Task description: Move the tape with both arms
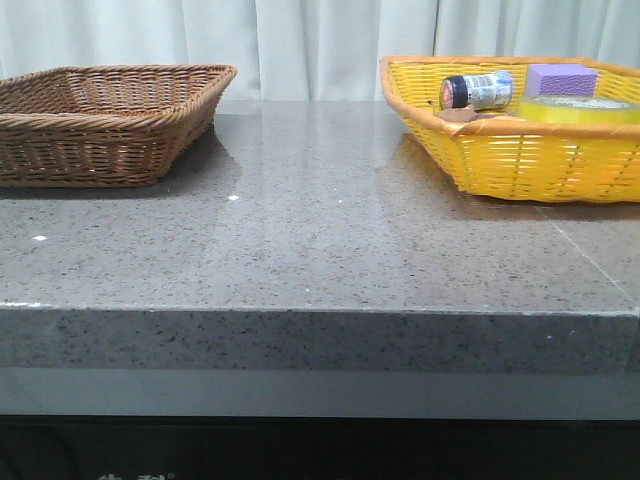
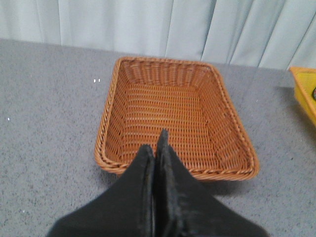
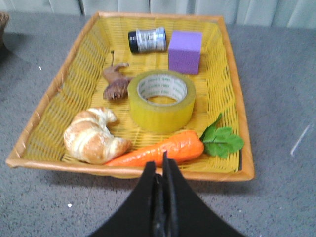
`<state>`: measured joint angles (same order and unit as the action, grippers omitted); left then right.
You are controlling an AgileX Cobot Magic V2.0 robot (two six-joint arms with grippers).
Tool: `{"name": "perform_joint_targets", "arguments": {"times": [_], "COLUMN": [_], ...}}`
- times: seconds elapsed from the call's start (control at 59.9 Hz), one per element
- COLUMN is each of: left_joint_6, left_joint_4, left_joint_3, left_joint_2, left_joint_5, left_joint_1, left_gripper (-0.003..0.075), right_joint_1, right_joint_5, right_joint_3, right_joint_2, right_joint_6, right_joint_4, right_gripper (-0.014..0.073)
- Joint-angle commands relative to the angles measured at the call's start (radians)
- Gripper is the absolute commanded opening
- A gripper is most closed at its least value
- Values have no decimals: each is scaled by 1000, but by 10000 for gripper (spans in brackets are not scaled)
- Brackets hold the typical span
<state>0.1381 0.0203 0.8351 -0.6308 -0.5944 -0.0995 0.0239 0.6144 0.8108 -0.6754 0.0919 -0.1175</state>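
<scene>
Surface: grey speckled stone table point(image 1: 320, 230), pale curtain point(image 1: 300, 40) behind.
Tape point(image 3: 161, 100): lying flat in yellow basket point(image 3: 232, 98).
Left gripper point(image 2: 155, 148): fingers pressed together, empty, in the air in front of brown basket point(image 2: 106, 128).
Right gripper point(image 3: 159, 165): closed, holding nothing.

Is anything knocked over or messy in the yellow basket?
Just one thing: the small jar lies on its side at the back of the yellow basket, next to the purple block. Nothing has spilled. The tape lies flat in the middle, and the croissant and carrot look whole.
</scene>
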Motion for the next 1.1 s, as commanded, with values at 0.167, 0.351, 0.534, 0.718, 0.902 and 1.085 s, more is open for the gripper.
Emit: {"name": "perform_joint_targets", "arguments": {"times": [0.167,0.351,0.534,0.718,0.902,1.085], "left_joint_6": [4,2,2,-42,-52,-52], "left_joint_4": [40,51,64,58,58,37], "left_joint_3": [35,35,38,87,125,127], "left_joint_2": [-109,-137,-156,-189,-206,-206], "left_joint_5": [50,48,73,4,-35,-29], "left_joint_1": [0,0,-1,-100,-271,-468], "left_gripper": [-3,283,506,492,492,492], "right_joint_1": [6,6,6,18,66,108], "right_joint_5": [-49,-44,-50,27,135,234], "right_joint_3": [33,33,41,163,337,513], "right_joint_2": [-110,-138,-181,-283,-428,-604], "right_joint_6": [5,5,5,-11,-33,-33], "right_joint_4": [-4,-4,-5,-6,-6,-6], "right_gripper": [20,434,558,558,558,558]}}
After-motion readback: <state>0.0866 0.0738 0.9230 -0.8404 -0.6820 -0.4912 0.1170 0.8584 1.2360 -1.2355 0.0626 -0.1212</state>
